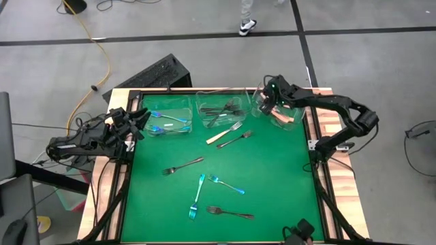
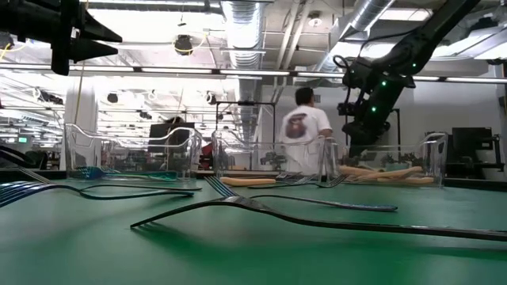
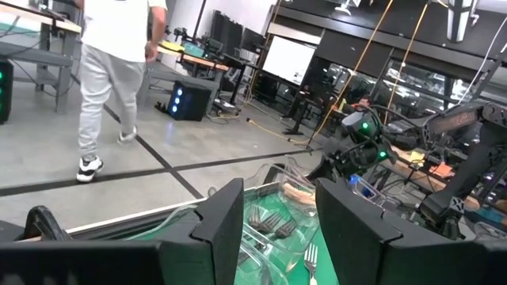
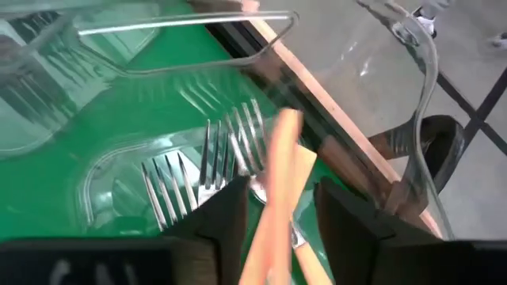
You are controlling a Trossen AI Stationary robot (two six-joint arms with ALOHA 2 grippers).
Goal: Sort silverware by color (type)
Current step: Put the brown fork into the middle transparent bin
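Three clear tubs sit along the far edge of the green mat (image 1: 272, 197), and we read them L to R. Left gripper (image 1: 139, 122) hovers at the mat's left edge beside the left tub (image 1: 170, 117), fingers parted and holding nothing; we'd say it's parked clear so the other arm can work. That tub holds the blue forks (image 1: 167, 122), lying roughly across the table. Middle tub (image 1: 221, 109) holds the dark forks (image 1: 225, 112). Just in front of it a cream-handled fork (image 1: 223, 134) lies at a slant beside a dark fork (image 1: 236, 139), both w/ tines toward the far right. Nearer us, loose on the mat: a dark fork (image 1: 182, 166), two blue forks (image 1: 197, 197), another dark fork (image 1: 229, 213). Right gripper (image 1: 269, 99) is over the right tub (image 1: 276, 109), jaws partly apart. In the wrist view a cream fork (image 4: 277, 190) lies between its fingers, handle toward the camera; whether it's gripped or let go we can't tell. Other forks lie tines-away in that tub.
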